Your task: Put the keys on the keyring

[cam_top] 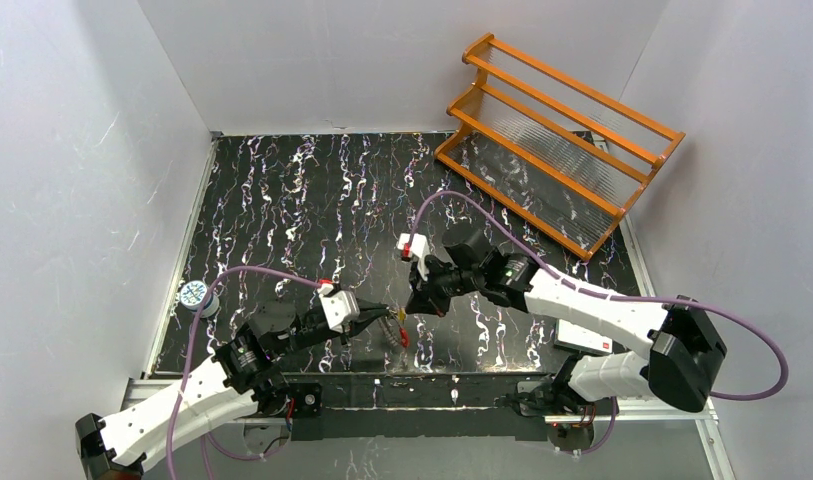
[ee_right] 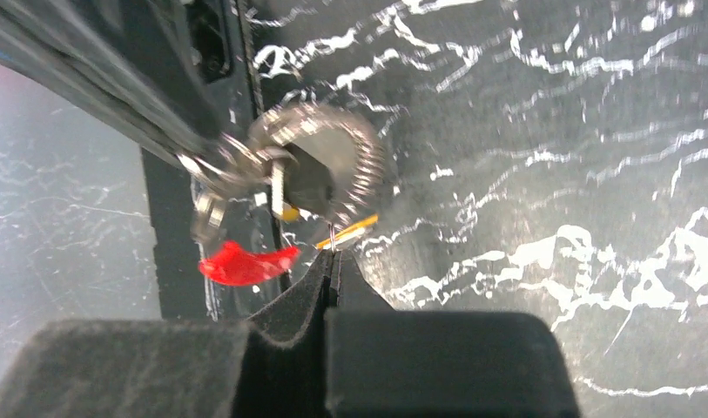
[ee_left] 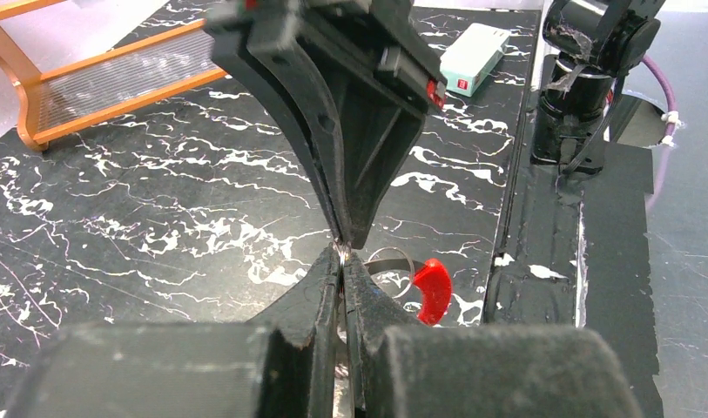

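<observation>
Closest to each wrist lens sit that arm's own black jaws, both pressed together. Beneath everything lies the marbled black surface (cam_top: 302, 200); the orange rack (cam_top: 557, 135) stands well beyond the keyring (ee_left: 394, 258). The left gripper (ee_left: 341, 254) pinches the keyring's wire just beside its red section (ee_left: 433, 289). The right gripper (ee_right: 333, 254) pinches what looks like the brass key (ee_right: 354, 228), and its tips meet the left's head-on at the keyring. The key's long axis lies crosswise to the right jaws, pointing away from the red section. Threading it on probably falls to the right arm.
</observation>
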{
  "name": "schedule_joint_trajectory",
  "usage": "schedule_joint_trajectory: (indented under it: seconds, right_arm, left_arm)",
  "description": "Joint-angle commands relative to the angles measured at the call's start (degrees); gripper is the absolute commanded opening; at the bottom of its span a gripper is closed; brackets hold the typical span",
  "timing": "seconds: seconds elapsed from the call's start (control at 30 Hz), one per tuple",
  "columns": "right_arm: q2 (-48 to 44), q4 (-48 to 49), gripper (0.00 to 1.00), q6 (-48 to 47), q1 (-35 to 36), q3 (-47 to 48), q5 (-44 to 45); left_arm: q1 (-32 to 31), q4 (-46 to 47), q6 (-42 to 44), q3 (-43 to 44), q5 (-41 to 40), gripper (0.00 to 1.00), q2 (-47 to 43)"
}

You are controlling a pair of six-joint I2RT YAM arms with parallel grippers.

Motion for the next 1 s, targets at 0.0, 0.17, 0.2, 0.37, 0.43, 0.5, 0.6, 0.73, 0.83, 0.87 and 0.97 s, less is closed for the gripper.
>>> schedule_joint_trajectory:
  seconds: [0.0,0.17,0.2,0.37,0.43,0.5,0.6,0.73,0.83,0.87,0.97]
  right_arm:
    - [-2.52,4.34,0.01,2.18,-2.29,-5.61,3.3]
    - [-1.28,6.71,0.01,4.15,-4.21,-9.7,4.0]
    - [-0.56,7.09,0.01,4.13,-4.28,-10.18,4.11]
    - [0.75,8.37,0.31,3.36,-4.42,-10.43,2.41]
    - [-1.3,10.52,0.45,3.27,-4.42,-10.83,1.95]
    - [-4.32,13.64,0.5,3.44,-4.4,-11.6,2.92]
    - [-9.45,19.5,0.53,4.56,-4.4,-13.17,7.13]
    - [-15.55,29.64,0.52,1.26,-4.4,-17.68,4.61]
    - [-18.77,35.56,0.5,-4.33,-4.38,-20.98,-1.61]
    - [-19.42,36.96,0.5,-6.1,-4.46,-21.71,-4.13]
    - [-19.95,40.66,0.5,-11.53,-4.41,-22.89,-11.16]
  left_arm:
    - [-0.19,1.03,-0.25,-1.24,0.0,0.0,-1.75]
    - [-0.19,1.03,-0.27,-1.91,-0.28,0.0,-2.78]
    - [-0.19,1.03,-0.17,-2.01,-0.27,0.0,-2.86]
    - [-0.19,0.88,-0.06,-2.2,0.13,0.0,-3.2]
    - [-0.19,0.77,-0.09,-2.36,0.18,0.0,-3.52]
    - [-0.19,0.8,0.01,-2.54,0.31,0.0,-3.96]
    - [-0.19,0.85,0.64,-2.59,1.2,0.0,-4.44]
    - [-0.19,0.85,2.27,-2.33,3.36,0.0,-5.05]
    - [-0.2,0.96,4.24,-2.03,6.82,0.0,-5.61]
    - [-0.19,1.13,5.0,-1.95,8.08,0.0,-5.81]
    - [-0.19,1.94,6.82,-1.85,11.26,0.0,-6.47]
